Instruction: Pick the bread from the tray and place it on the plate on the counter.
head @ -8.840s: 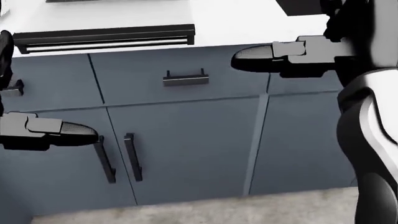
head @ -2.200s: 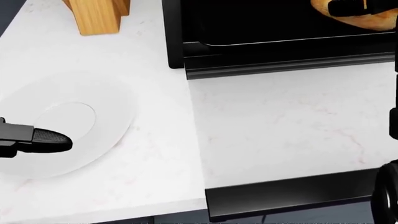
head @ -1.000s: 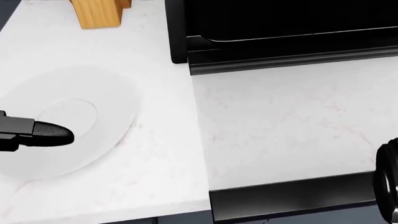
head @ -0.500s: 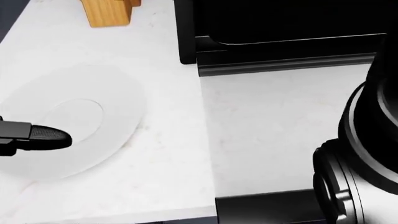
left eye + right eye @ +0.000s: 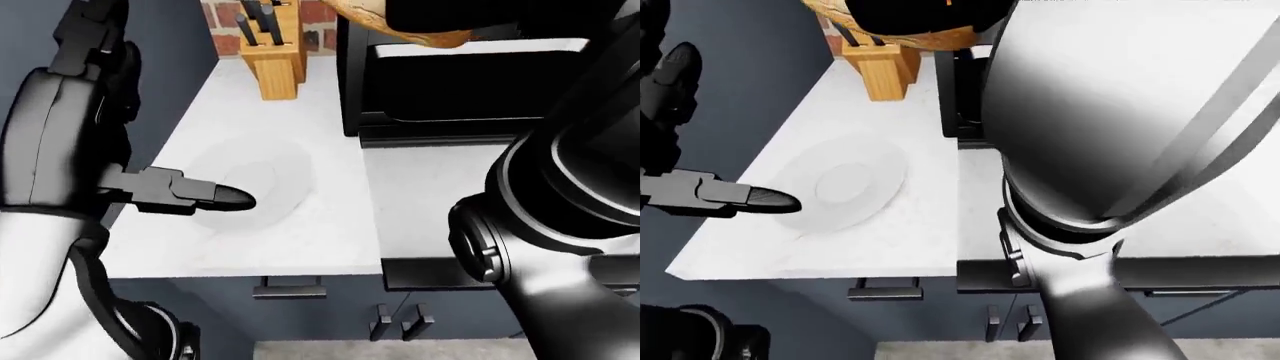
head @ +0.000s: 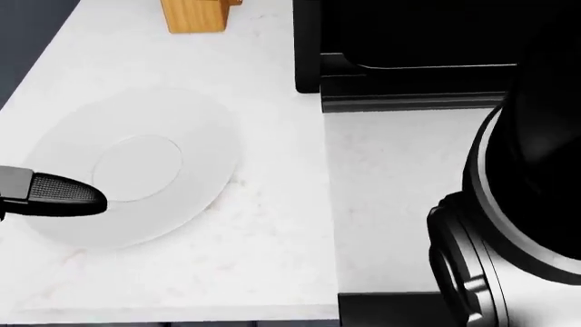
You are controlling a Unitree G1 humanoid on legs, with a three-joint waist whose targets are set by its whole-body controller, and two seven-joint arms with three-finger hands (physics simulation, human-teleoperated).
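The bread (image 5: 910, 37) is a tan loaf at the top of both eye views, up in the air above the counter's far end. My right hand (image 5: 930, 11) is a dark shape closed round it; it also shows in the left-eye view (image 5: 450, 11). The white plate (image 6: 136, 163) lies flat on the white counter (image 6: 272, 259), left of the black tray (image 6: 409, 102). My left hand (image 6: 54, 194) hovers with straight, open fingers over the plate's left rim, empty. My right arm (image 6: 517, 204) fills the right side of the head view.
A wooden knife block (image 5: 272, 64) stands at the top end of the counter beyond the plate. A dark wall runs along the counter's left edge (image 5: 190, 45). Grey cabinet fronts with black handles (image 5: 290, 289) sit below the counter.
My right arm is still large in the head view at the right, with the bread lifted off the tray. The whole picture has shifted right, so the camera moved. My left hand stays by the plate.
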